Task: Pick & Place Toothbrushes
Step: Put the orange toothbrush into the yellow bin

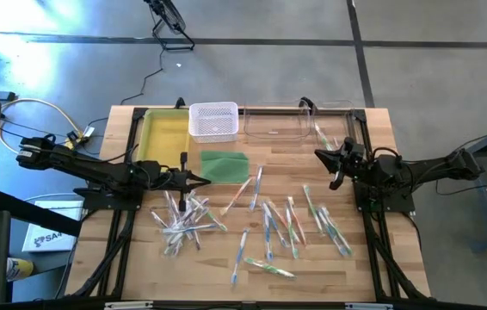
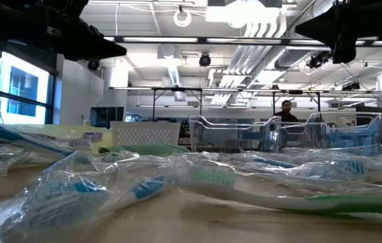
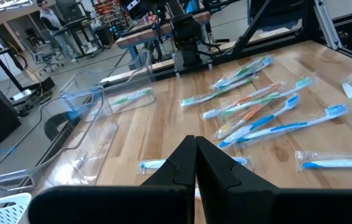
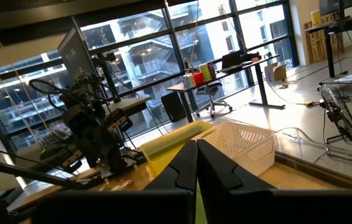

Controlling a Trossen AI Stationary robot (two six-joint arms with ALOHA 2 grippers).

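Several toothbrushes (image 1: 269, 226) with green, blue, orange and white handles, some in clear wrappers, lie scattered flat on the wooden table; they also show in the left wrist view (image 3: 269, 112) and up close in the low view (image 2: 245, 185). My left gripper (image 1: 205, 180) hovers shut above the table's left half, near a cluster of wrapped toothbrushes (image 1: 183, 220); its fingers (image 3: 194, 163) meet in its wrist view. My right gripper (image 1: 319, 155) hovers shut above the right half, its fingers (image 4: 194, 163) together, holding nothing.
Along the far edge stand a yellow tray (image 1: 163, 134), a white mesh basket (image 1: 213, 120) and clear plastic bins (image 1: 299, 122). A flat green pad (image 1: 225, 165) lies before the basket. A person shows far off in the room (image 2: 286, 112).
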